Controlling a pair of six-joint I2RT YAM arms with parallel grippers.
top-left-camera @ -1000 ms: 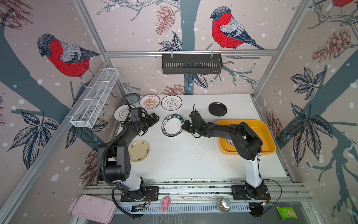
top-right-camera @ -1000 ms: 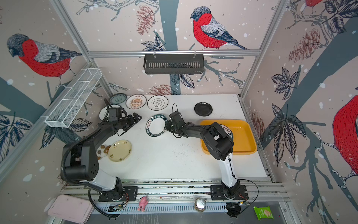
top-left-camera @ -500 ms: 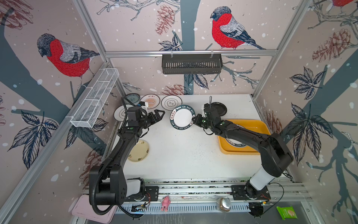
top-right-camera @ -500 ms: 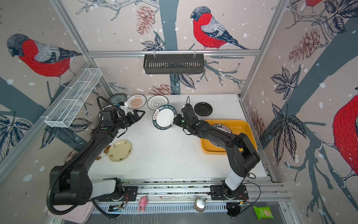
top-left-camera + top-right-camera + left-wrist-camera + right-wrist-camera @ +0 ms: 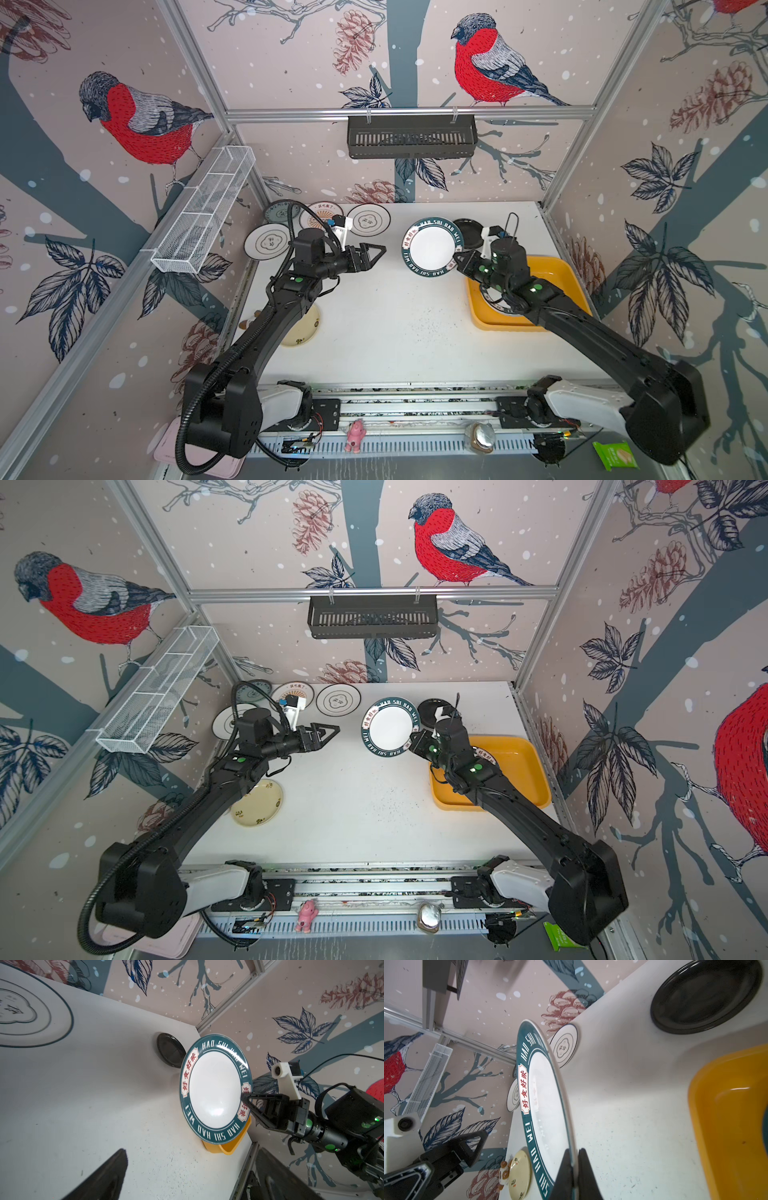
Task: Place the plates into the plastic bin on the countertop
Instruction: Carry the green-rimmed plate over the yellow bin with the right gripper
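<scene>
One teal-rimmed plate [image 5: 430, 249] pinched by right end effector [image 5: 458, 258], left end effector [image 5: 374, 254] spread, empty

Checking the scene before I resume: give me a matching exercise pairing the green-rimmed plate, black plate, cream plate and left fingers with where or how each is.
1 green-rimmed plate
2 black plate
3 cream plate
4 left fingers

A open, empty
B flat near the bin
C flat by the left arm
D on edge, pinched by the right fingers

Pairs: 1-D, 2-B, 3-C, 4-A
</scene>
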